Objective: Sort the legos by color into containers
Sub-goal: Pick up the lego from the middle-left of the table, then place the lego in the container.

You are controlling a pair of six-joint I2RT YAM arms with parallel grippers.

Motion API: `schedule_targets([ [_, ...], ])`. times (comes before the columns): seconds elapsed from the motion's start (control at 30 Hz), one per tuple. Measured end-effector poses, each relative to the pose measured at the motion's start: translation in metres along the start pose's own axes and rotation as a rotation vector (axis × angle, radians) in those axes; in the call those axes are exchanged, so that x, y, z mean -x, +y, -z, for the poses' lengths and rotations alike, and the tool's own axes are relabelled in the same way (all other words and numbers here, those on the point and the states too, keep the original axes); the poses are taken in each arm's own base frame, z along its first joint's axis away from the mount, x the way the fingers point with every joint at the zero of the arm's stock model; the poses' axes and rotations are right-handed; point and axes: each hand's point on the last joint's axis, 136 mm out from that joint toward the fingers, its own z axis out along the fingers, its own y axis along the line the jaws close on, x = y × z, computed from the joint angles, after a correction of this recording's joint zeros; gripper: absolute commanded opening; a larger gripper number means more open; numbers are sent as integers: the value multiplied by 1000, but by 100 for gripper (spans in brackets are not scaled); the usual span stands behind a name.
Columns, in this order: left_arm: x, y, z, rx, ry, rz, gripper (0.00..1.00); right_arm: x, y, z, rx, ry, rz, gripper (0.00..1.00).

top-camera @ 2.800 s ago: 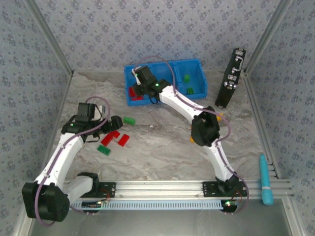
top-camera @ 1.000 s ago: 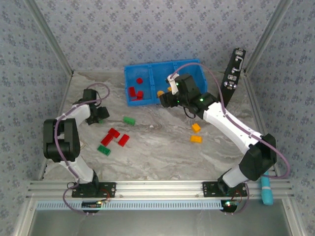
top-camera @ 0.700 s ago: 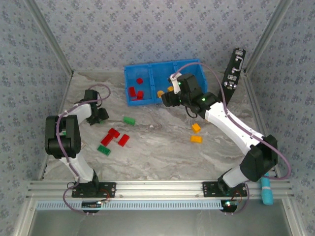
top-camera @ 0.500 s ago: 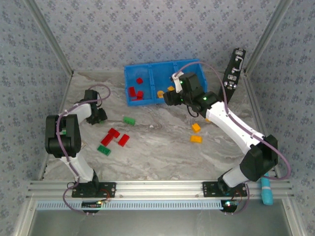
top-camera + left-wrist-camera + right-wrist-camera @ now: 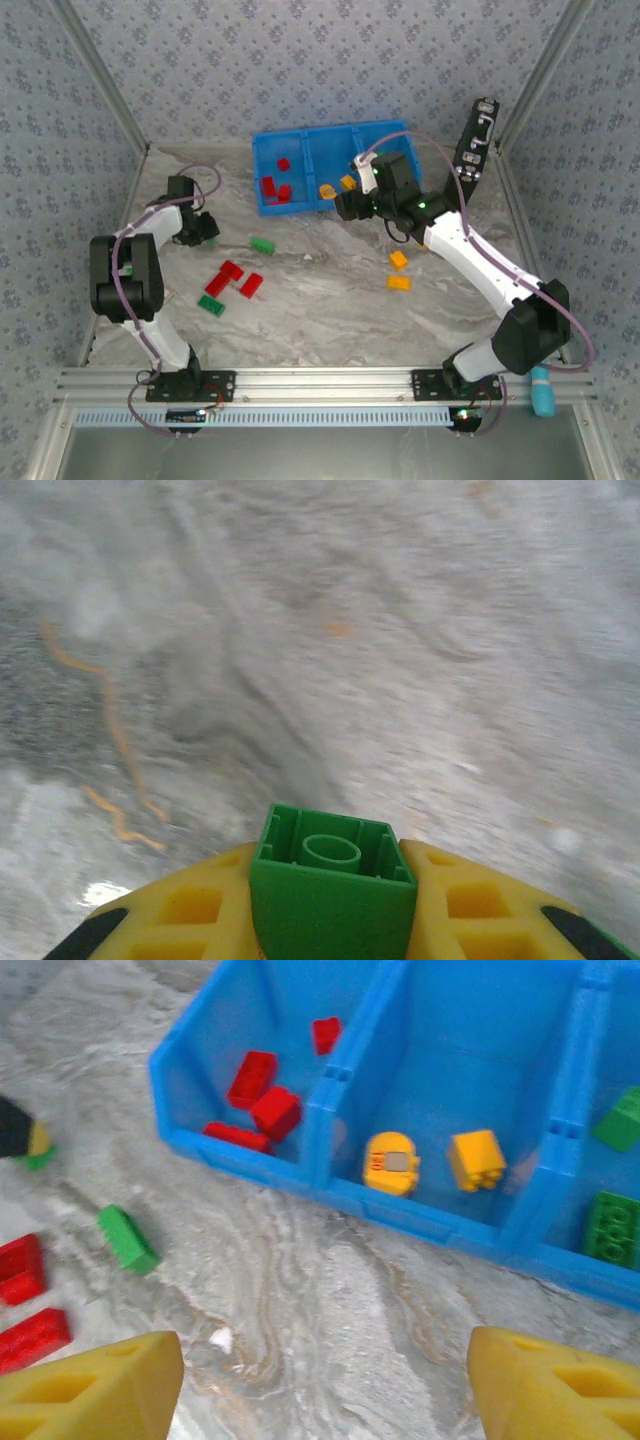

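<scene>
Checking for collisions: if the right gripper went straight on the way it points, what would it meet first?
Probably the bare table just short of the blue bin; depth is uncertain.

From where I stand, the 2 arms look like twins. The left arm (image 5: 150,225) and right arm (image 5: 480,262) have smooth white shells on the long links and chunky black housings at the joints. A thin purplish cable (image 5: 440,155) loops loosely along each. Black base blocks (image 5: 462,383) are bolted to a silver rail (image 5: 330,380), where 2 small green lights glow. A 3rd glows near the right wrist. The left tool (image 5: 203,228) and right tool (image 5: 345,207) have black bodies. Their fingers (image 5: 90,1380) are bright yellow plastic, and the left pair (image 5: 190,910) has moulded square pockets.
</scene>
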Motion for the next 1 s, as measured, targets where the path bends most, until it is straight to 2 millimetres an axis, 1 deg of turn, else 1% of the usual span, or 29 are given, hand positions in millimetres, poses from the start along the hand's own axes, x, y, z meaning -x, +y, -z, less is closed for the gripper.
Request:
schedule_targets([
  [0.07, 5, -22, 19, -93, -12, 14, 22, -11, 12, -1, 84, -9, 8, 80],
  [0.1, 11, -37, 33, -152, -27, 18, 22, -17, 19, -1, 130, -11, 12, 80],
  [0.17, 23, -67, 61, -262, -62, 13, 21, -21, 34, -1, 220, -30, 17, 80],
  [0.23, 31, -97, 94, -376, -97, 5, 21, -18, 45, 1, 290, -62, 25, 80],
  [0.33, 31, -131, 130, -494, -130, -8, 21, -5, 52, 9, 324, -114, 42, 80],
  [0.4, 27, -154, 147, -545, -134, -24, 21, 3, 49, 20, 316, -146, 48, 80],
  [0.47, 26, -182, 161, -595, -144, -55, 21, 11, 39, 35, 286, -181, 46, 80],
  [0.57, 26, -242, 181, -685, -161, -133, 20, 21, 17, 69, 201, -252, 33, 80],
  [0.63, 28, -292, 192, -758, -178, -197, 20, 19, 5, 98, 135, -297, 24, 81],
  [0.67, 30, -312, 194, -788, -184, -221, 20, 17, 3, 111, 113, -314, 23, 81],
  [0.7, 30, -337, 196, -821, -186, -250, 20, 14, 2, 126, 88, -336, 21, 81],
  [0.77, 31, -377, 192, -870, -189, -292, 20, 7, -2, 151, 40, -374, 8, 82],
  [0.8, 31, -399, 187, -892, -189, -312, 20, 3, -5, 165, 15, -394, -5, 82],
  [0.83, 30, -417, 179, -907, -183, -329, 19, -2, -8, 177, -15, -415, -25, 82],
  [0.9, 26, -445, 159, -926, -172, -352, 19, -12, -16, 197, -70, -441, -73, 82],
  [0.93, 23, -458, 146, -929, -164, -360, 20, -18, -20, 206, -101, -455, -100, 82],
  [1.0, 16, -476, 119, -929, -151, -366, 20, -30, -28, 224, -154, -481, -150, 82],
])
